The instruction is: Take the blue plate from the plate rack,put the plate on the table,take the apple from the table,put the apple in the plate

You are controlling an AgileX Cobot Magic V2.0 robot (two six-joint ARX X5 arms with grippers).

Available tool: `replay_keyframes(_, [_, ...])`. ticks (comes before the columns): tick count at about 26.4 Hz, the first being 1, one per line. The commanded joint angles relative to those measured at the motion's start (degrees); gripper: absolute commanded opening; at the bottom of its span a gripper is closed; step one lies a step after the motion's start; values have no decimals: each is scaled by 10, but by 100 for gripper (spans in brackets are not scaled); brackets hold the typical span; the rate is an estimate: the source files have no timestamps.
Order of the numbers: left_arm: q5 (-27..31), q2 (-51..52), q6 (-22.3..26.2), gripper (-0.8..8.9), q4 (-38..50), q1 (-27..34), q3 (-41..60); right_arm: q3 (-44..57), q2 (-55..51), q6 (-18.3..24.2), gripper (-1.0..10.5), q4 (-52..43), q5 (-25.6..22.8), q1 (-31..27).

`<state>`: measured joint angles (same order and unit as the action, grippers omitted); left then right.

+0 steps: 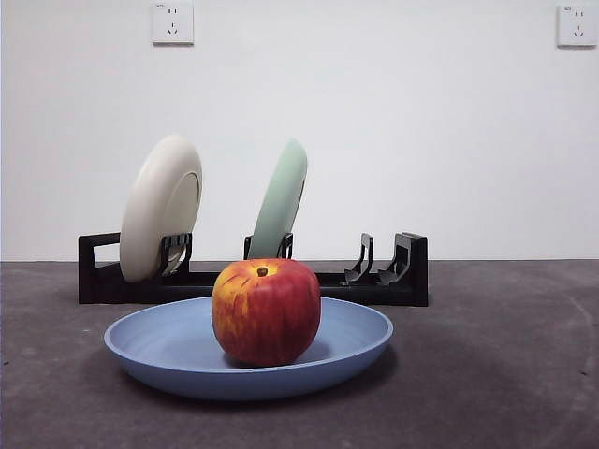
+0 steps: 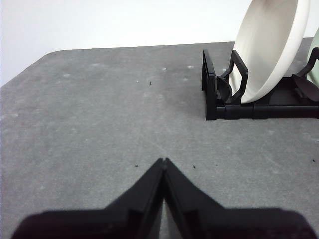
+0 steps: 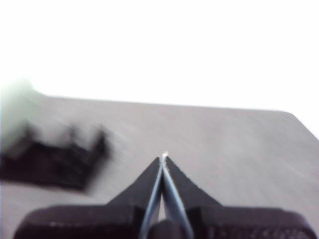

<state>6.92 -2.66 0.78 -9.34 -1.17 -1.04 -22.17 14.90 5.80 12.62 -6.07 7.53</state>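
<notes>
Above the dark grey table (image 1: 505,374), your left gripper (image 2: 163,162) and right gripper (image 3: 164,158) both are pinched together, holding nothing, well apart from the apple (image 1: 266,311). You'll find it resting in the blue plate (image 1: 168,346), before the plate rack (image 1: 374,285).

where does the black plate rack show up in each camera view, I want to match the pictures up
Front view: the plate rack runs across the middle, behind the blue plate and apple.
Left wrist view: only its end bracket and first two holders show, with the cream plate and the edge of the green plate in them.
Right wrist view: a blurred black shape, the rack's empty end.
Shared landmark: the rack itself, standing on the grey table.
</notes>
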Motion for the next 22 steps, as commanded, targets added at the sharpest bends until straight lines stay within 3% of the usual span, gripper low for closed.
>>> replay_keyframes(1, [1, -1, -6, -3, 4, 1, 6, 78, -50, 16, 5, -9, 2, -31])
replay_keyframes(10, [1, -1, -6, -3, 4, 1, 6, 214, -113, 1, 5, -122, 8, -50])
replay_keyframes(17, [1, -1, -6, -3, 3, 1, 6, 214, -144, -1, 5, -19, 5, -50])
replay_keyframes(22, [2, -1, -6, -3, 4, 1, 6, 214, -144, -29, 5, -19, 7, -50])
